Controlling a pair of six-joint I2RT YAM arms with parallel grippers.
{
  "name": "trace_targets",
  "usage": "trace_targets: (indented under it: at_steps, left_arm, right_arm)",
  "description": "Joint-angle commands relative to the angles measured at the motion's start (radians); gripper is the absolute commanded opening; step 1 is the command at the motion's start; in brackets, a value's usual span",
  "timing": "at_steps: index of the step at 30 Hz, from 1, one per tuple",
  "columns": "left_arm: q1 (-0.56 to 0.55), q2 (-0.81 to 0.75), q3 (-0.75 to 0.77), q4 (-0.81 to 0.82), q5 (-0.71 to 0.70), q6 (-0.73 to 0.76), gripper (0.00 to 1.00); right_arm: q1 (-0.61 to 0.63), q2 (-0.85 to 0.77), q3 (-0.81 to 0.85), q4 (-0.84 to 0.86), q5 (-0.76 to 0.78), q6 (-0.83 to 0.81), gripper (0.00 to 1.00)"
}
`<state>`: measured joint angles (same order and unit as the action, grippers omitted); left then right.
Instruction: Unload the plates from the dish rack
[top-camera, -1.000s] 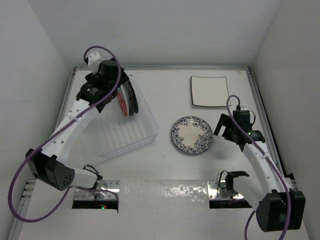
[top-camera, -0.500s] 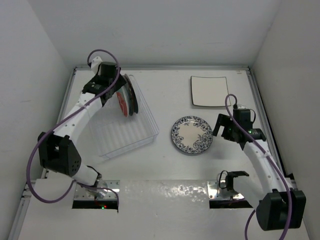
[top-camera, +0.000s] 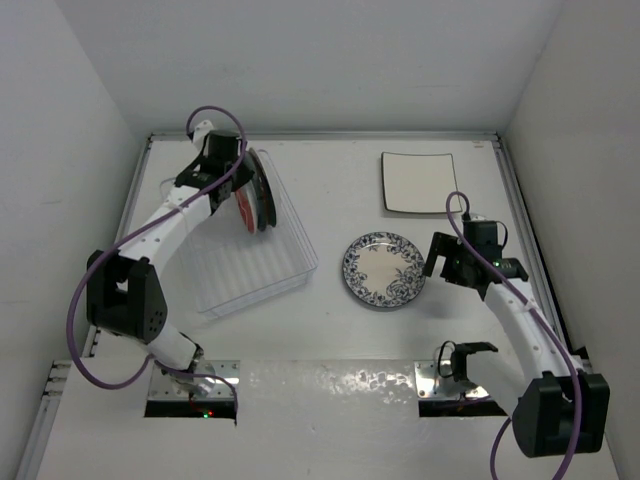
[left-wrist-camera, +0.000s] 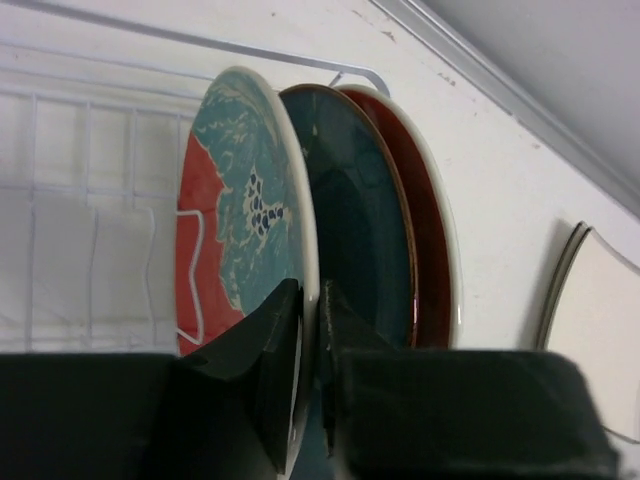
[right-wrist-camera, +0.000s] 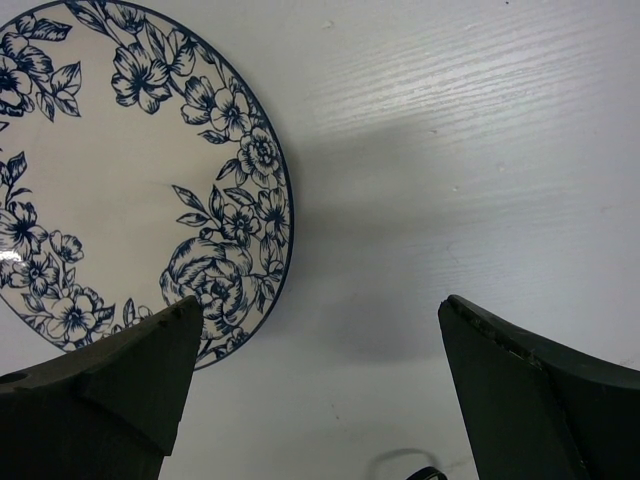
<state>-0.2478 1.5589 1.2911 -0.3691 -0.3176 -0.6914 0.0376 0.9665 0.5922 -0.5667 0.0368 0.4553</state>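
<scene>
The left gripper (left-wrist-camera: 310, 350) is pinched on the rim of the front red plate with teal flowers (left-wrist-camera: 235, 200), one finger on each face. Its arm runs from the lower left to the upper left of the overhead frame, with the elbow bent out toward the left edge. That plate stands on edge at the far end of the clear dish rack (top-camera: 250, 265), with two more round plates (left-wrist-camera: 355, 230) behind it. At centre right, the right gripper (right-wrist-camera: 318, 330) hangs wide open and empty over the surface (right-wrist-camera: 450, 150), just right of the blue-flowered plate (right-wrist-camera: 90, 170). The square cream plate (top-camera: 418, 182) lies flat at upper right.
</scene>
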Motion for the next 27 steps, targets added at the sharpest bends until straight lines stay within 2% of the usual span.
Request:
trace_targets:
  at_steps: [1,3,9,15,23,25,27]
  left_arm:
    - [0.025,0.001,-0.006,0.021,-0.006,0.009,0.08]
    - [0.025,-0.02,-0.004,0.019,-0.014,0.012,0.0]
    - [0.025,-0.115,0.033,0.048,-0.005,0.067,0.0]
    - [0.024,-0.152,0.221,-0.036,-0.044,0.242,0.0]
    - [0.015,-0.171,0.428,-0.123,-0.038,0.503,0.0]
    - [-0.014,-0.181,0.457,-0.131,-0.076,0.596,0.0]
    - [-0.109,-0.197,0.462,-0.105,-0.164,0.67,0.0]
  right_arm:
    - [0.007,-0.028,0.026,0.013,0.006,-0.017,0.99]
    - [0.007,-0.035,0.035,0.007,0.017,-0.017,0.99]
    - [0.008,-0.043,0.052,-0.009,0.043,-0.017,0.99]
    - [0.008,-0.054,0.081,-0.032,0.049,-0.017,0.99]
    - [0.008,-0.055,0.21,-0.056,-0.063,0.009,0.99]
    - [0.007,-0.042,0.251,-0.07,-0.118,0.025,0.99]
    - [0.007,-0.019,0.319,-0.07,-0.23,0.055,0.99]
